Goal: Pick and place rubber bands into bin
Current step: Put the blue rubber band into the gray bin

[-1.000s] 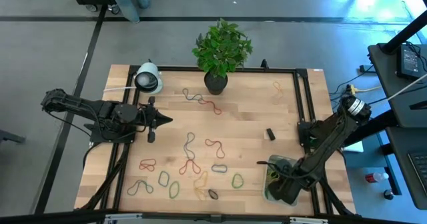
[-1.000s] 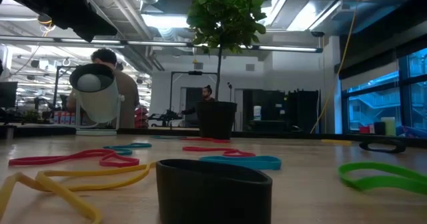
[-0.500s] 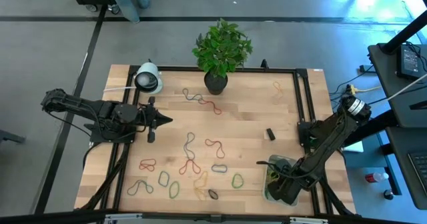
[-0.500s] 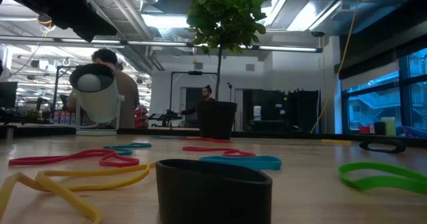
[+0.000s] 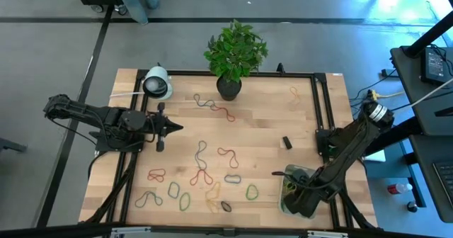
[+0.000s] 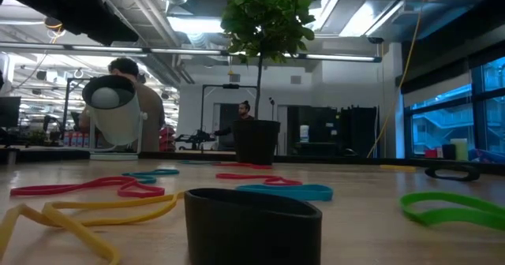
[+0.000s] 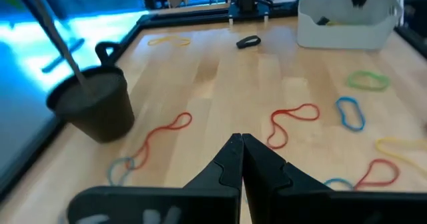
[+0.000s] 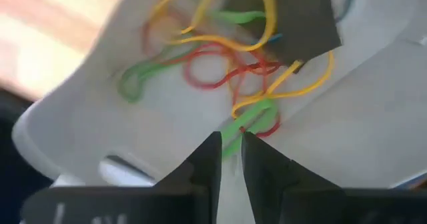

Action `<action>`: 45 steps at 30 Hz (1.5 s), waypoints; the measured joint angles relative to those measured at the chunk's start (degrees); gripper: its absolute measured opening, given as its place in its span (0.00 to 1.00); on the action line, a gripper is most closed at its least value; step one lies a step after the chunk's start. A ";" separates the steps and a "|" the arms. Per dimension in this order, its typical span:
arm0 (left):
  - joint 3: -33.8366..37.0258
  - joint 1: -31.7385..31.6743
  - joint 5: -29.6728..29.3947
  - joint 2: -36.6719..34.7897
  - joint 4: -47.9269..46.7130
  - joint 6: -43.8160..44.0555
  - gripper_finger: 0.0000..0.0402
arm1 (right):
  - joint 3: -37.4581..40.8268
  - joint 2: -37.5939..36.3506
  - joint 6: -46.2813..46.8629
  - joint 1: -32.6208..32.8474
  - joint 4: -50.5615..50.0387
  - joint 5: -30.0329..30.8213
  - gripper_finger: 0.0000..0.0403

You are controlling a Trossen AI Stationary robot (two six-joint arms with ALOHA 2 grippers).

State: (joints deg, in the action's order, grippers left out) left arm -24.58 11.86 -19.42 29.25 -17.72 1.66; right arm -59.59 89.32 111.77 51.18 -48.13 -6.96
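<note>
Many rubber bands (image 5: 202,174) in red, green, yellow, blue and black lie flat and scattered on the wooden table's near middle; they also show in the low view (image 6: 87,188) and the left wrist view (image 7: 293,121). The pale bin (image 5: 286,197) sits at the near right corner. My right gripper (image 5: 291,190) reaches down into it. The right wrist view shows the bin's wall (image 8: 80,117) and a tangle of bands (image 8: 220,57) inside, with the gripper (image 8: 230,147) nearly shut at a green band. My left gripper (image 5: 177,127) waits shut above the table's left side, also seen in its wrist view (image 7: 240,141). My right gripper is closing its two fingertips on the end of a green rubber band (image 8: 248,125), coming from above into the bin. The rest of the band lies slack on the bin's floor among the other bands.
A dark plant pot (image 5: 228,88) stands at the far middle and a white round device (image 5: 157,83) at the far left. A small black piece (image 5: 287,142) lies right of the middle and a yellow band (image 5: 294,93) far right. A black band (image 6: 252,225) lies at the near edge.
</note>
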 joint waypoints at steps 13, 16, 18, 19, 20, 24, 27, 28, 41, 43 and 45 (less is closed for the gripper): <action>-2.62 0.58 0.50 6.96 2.50 -0.55 0.00 | -9.64 -8.04 -15.81 -4.47 -20.53 20.53 0.01; -5.52 1.36 -0.68 13.13 2.47 1.28 0.00 | -9.57 -9.63 -27.26 -8.71 -20.13 23.76 0.01; -7.71 1.81 -2.08 17.64 2.51 2.77 0.00 | -9.57 -10.79 -36.09 -11.66 -19.37 25.67 0.00; -8.81 2.01 -2.55 19.85 2.49 3.66 0.00 | -9.57 -11.40 -40.54 -13.27 -18.78 26.62 0.00; -10.00 2.18 -2.91 22.11 2.46 4.54 0.00 | -9.57 -11.99 -44.78 -14.77 -18.38 27.49 0.00; -15.28 3.04 -4.07 30.24 2.34 9.12 0.00 | -9.53 -13.97 -61.23 -20.49 -15.13 28.50 0.00; -19.47 3.76 -5.36 35.42 1.70 11.21 0.00 | -8.10 -16.36 -71.30 -23.93 -11.85 28.50 0.00; -20.88 3.95 -5.99 37.01 1.02 11.52 0.00 | -6.68 -17.58 -74.09 -24.92 -9.99 28.46 0.00; -34.68 1.64 -7.26 51.90 -16.96 28.18 0.12 | 19.88 -38.57 -85.15 -31.94 14.80 25.29 0.00; -34.69 0.63 -5.81 53.53 -19.16 32.95 0.16 | 22.92 -40.72 -85.12 -32.26 18.87 25.29 0.00; -34.70 -0.41 -5.07 55.55 -20.61 38.79 0.21 | 25.24 -42.47 -84.94 -32.24 21.78 25.28 0.00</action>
State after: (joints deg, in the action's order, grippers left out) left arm -59.28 11.45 -24.49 84.80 -38.33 40.45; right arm -34.36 46.86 26.83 18.94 -26.35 18.32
